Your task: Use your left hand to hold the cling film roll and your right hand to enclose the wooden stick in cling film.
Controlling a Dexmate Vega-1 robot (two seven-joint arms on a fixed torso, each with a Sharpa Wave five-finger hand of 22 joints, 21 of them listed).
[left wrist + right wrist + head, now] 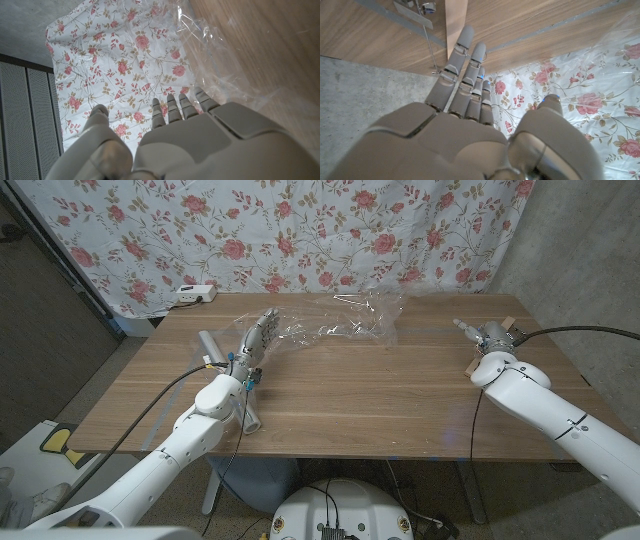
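The cling film roll (208, 339), a grey tube, lies at the table's left and runs toward the near edge under my left forearm. A clear, crumpled sheet of film (350, 320) (225, 55) stretches from it to the back middle of the table. My left hand (260, 340) (175, 145) hovers at the film's left end with fingers straight and apart, holding nothing. The wooden stick (509, 324) (456, 20) lies at the far right, mostly hidden under my right hand (490, 340) (465, 125). That hand's fingers are partly bent and grip nothing.
A floral cloth (300, 230) hangs behind the wooden table (360, 405). A white box (190, 293) sits on the back left corner. A black cable (590, 332) runs from my right wrist past the right edge. Clear film and bare wood lie between my two hands.
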